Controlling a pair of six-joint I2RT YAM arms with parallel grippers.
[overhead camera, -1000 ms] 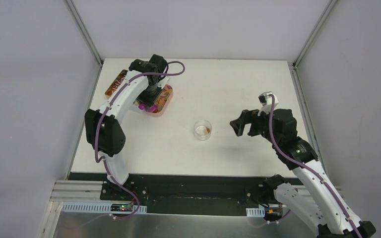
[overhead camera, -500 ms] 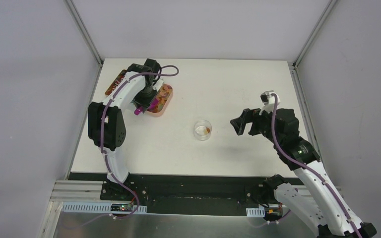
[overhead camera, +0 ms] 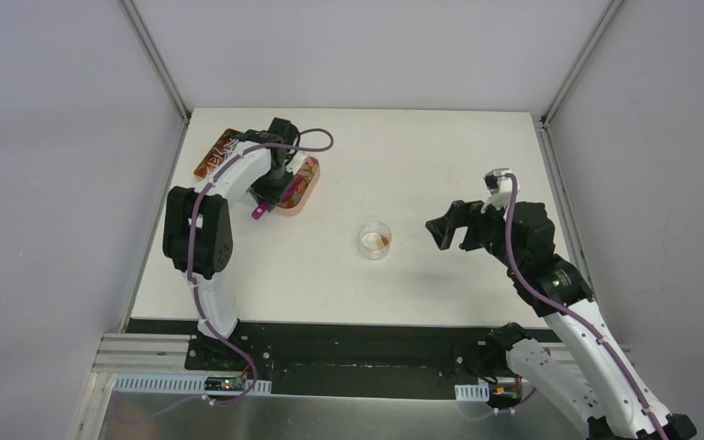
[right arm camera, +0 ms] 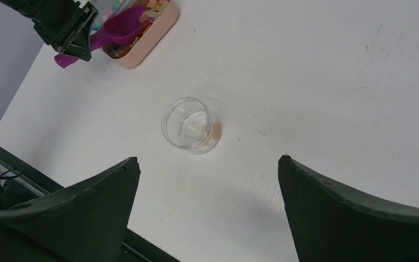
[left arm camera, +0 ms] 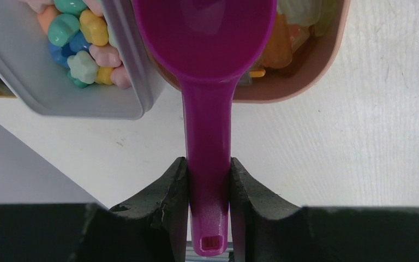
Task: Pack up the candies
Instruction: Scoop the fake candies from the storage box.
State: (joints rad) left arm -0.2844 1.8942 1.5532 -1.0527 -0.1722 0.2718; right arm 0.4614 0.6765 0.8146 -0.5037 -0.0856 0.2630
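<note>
Step in hand, as I read it: load the magenta plastic scoop (left arm camera: 207,109) from the peach rounded plastic tray (left arm camera: 311,71) of orange-amber candies (left arm camera: 281,46), then carry it to the small round clear jar (right arm camera: 191,125). To do it well, push the bowl low & forward into the pile, i.e. toward 12 o'clock in the wrist view. Roll the wrist back so the bowl ends level, then lift straight up w/o clipping the tray rim or the grey tray (left arm camera: 60,103) of pastel candies (left arm camera: 84,43) just beside it at 10 o'clock. Don't overfill, as the jar mouth looks not much wider than the bowl. The left gripper (left arm camera: 208,180) is clamped tight on the scoop handle near its end, a pad on either side, w/ the handle running to 6 o'clock and the bowl over the near end of the peach tray. Whether the bowl is loaded I can't tell. The left arm reaches to the far-left of the white table (overhead camera: 422,165), wrist over the tray's near edge; in the top view the handle tip sticks out at approx 7 o'clock. The jar sits mid-table, well apart from the trays at approx 4 o'clock of them, w/ a few orange pieces on its floor. The right gripper (right arm camera: 208,164) hangs at the jar's 3 o'clock, jaws spread fully w/ nothing in them, elbow raised, aimed at the jar, prob. ready to steady it.
</note>
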